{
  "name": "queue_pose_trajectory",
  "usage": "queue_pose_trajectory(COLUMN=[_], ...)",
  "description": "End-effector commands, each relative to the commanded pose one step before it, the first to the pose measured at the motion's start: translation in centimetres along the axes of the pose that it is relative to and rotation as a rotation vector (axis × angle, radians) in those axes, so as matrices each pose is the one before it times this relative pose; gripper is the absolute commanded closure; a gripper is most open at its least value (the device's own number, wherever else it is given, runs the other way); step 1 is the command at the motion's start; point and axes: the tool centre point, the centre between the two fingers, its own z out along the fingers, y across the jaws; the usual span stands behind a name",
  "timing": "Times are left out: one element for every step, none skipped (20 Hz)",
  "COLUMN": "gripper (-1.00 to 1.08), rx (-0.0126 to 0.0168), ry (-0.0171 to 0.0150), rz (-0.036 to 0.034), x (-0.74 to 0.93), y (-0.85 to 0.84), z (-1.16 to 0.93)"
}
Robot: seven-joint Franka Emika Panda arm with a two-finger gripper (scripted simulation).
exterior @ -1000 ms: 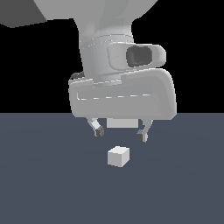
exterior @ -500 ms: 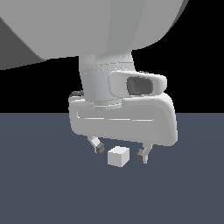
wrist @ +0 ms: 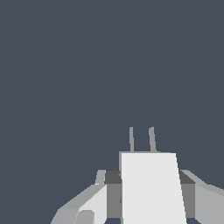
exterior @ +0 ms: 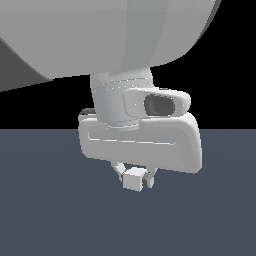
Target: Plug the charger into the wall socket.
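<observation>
The charger (exterior: 133, 179) is a small white cube on the dark grey floor, directly under the arm's hand. My gripper (exterior: 135, 177) stands around it, one finger against each side, shut on it. In the wrist view the charger (wrist: 151, 188) fills the gap between the fingers (wrist: 89, 203), with the dark pads touching both of its sides. Two thin grey prongs (wrist: 131, 139) stick out of its far face. The wall socket is out of view in both frames.
The large white arm body (exterior: 100, 40) fills the upper part of the exterior view, and the hand housing (exterior: 140, 142) hangs over the charger. The dark grey floor (exterior: 50, 215) stretches around on all sides.
The hand has come down over the charger. The fingers, wide apart above it before, have closed in against its sides.
</observation>
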Motion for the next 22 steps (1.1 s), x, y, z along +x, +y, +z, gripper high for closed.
queue_pose_trajectory(gripper=[1.08,1.08,1.08,1.08,1.08,1.08,1.08,1.08,1.08,1.08,1.08,1.08,1.08,1.08,1.08,1.08,1.08,1.08,1.08,1.08,1.08,1.08], rx=[-0.00027,0.0,0.0,0.0,0.0,0.00026,0.00064,0.00102,0.00142,0.00183,0.00221,0.0026,0.00295,0.00328,0.00359,0.00388,0.00416,0.00441,0.00462,0.00482,0.005,0.00518], ry=[0.0,0.0,0.0,0.0,0.0,0.00044,0.00014,0.00016,0.00023,0.00029,0.00034,0.00039,0.00043,0.00046,0.00048,0.0005,0.00051,0.0005,0.00047,0.00044,0.00039,0.00033], rz=[0.00017,0.0,0.0,0.0,0.0,-0.00083,-0.0022,-0.00351,-0.00491,-0.00632,-0.00761,-0.00894,-0.01009,-0.01122,-0.01224,-0.01319,-0.01407,-0.01482,-0.01545,-0.01596,-0.01642,-0.01684], x=[0.002,0.0,0.0,0.0,0.001,0.019,0.049,0.084,0.117,0.149,0.182,0.211,0.241,0.267,0.291,0.314,0.335,0.353,0.367,0.379,0.389,0.398], y=[0.015,0.0,0.0,0.0,-0.006,-0.006,-0.003,0.002,0.002,0.0,0.003,0.0,0.002,0.0,-0.001,-0.002,-0.004,-0.005,-0.008,-0.01,-0.012,-0.016], z=[0.03,0.0,0.0,0.0,-0.01,-0.032,-0.039,-0.061,-0.086,-0.11,-0.133,-0.155,-0.176,-0.195,-0.213,-0.23,-0.245,-0.258,-0.268,-0.276,-0.283,-0.29])
